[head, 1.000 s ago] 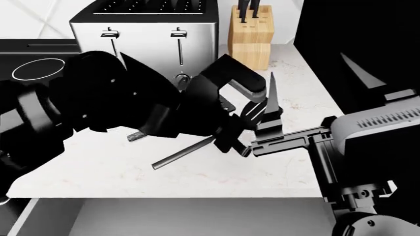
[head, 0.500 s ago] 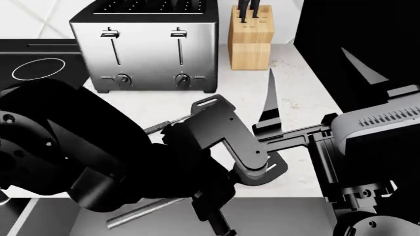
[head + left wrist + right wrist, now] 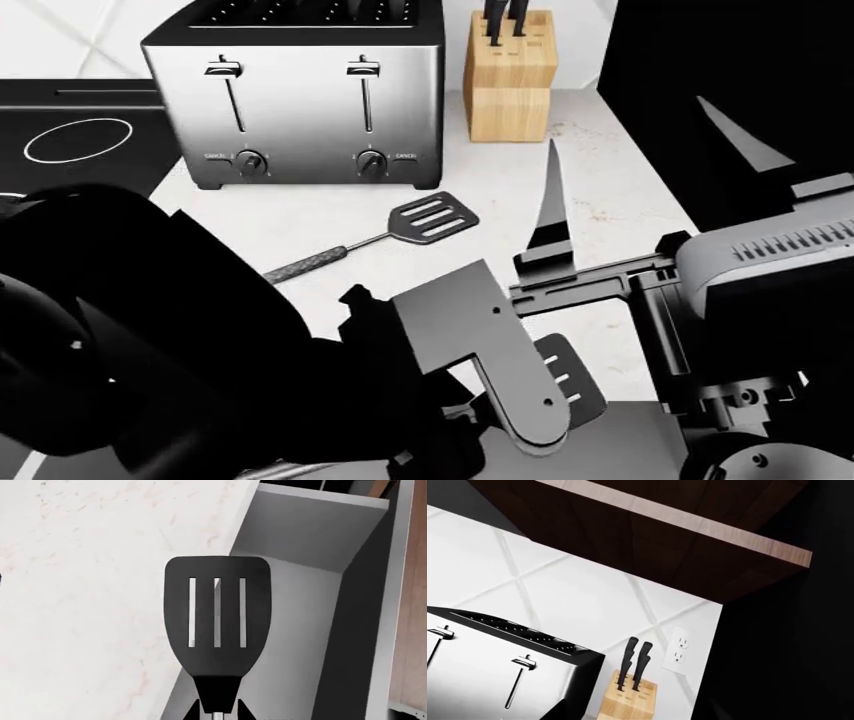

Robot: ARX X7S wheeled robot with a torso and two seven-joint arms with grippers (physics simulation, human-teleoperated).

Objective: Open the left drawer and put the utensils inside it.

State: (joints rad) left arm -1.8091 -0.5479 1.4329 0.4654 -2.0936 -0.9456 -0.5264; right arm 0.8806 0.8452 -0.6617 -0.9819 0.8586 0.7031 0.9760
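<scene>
left pincer (image 3: 217, 715) clamped on black spatula (image 3: 217, 615) over the open left drawer (image 3: 300, 630), grey spatula (image 3: 387, 235) mid-table (image 3: 267, 215), right pincer's state hard to tell

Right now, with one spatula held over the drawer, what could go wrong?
The black spatula hangs partly over the countertop edge, not fully over the open left drawer; released here, it might catch the edge. The grey spatula lies near the toaster, so the bulky left arm could knock it.

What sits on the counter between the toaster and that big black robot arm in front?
In the head view, the grey slotted spatula lies there on the white counter, between the toaster and the left arm.
</scene>
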